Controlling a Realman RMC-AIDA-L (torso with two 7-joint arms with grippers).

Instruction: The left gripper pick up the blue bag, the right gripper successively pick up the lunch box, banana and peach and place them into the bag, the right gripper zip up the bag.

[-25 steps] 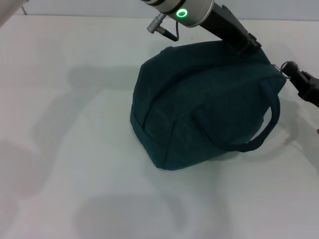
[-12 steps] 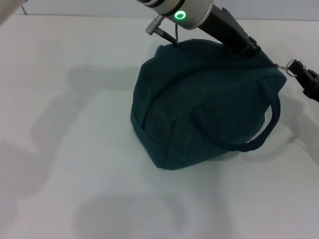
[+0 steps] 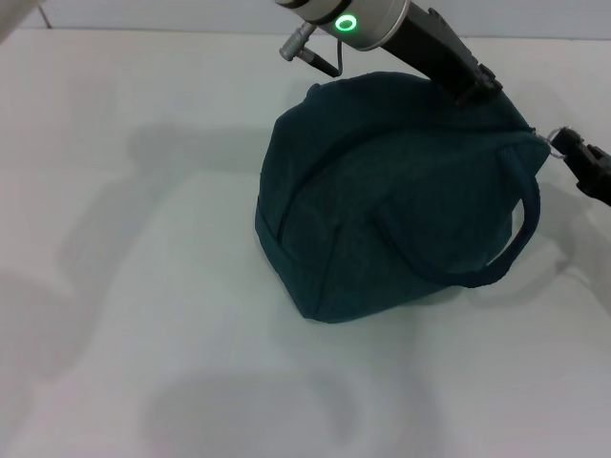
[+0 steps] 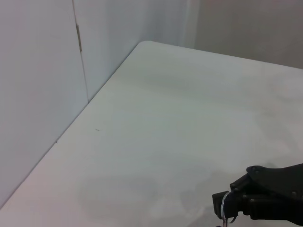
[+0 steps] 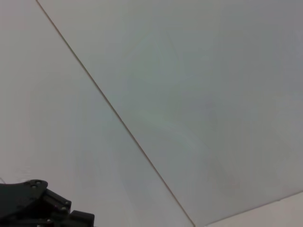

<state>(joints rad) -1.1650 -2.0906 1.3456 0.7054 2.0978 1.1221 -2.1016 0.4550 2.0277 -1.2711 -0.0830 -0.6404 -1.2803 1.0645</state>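
Observation:
The blue bag (image 3: pixel 391 191) stands on the white table, closed along its top, one loop handle hanging down its near side. My left gripper (image 3: pixel 474 88), on the arm with the green ring, is shut on the fabric at the bag's top far edge. At the bag's right end, my right gripper (image 3: pixel 565 145) is shut on the metal ring zipper pull (image 3: pixel 552 139). The left wrist view shows that ring (image 4: pixel 225 210) in the right gripper (image 4: pixel 226 202). The lunch box, banana and peach are hidden from view.
The white table (image 3: pixel 143 239) stretches bare to the left and in front of the bag. A pale wall (image 4: pixel 38 71) runs along the table's far edge. A black gripper part (image 5: pixel 33 203) shows in a corner of the right wrist view.
The right gripper with the zipper ring drifted outward, then came back closer to the bag's right end and slightly lower. The bag shifted a little to the right.

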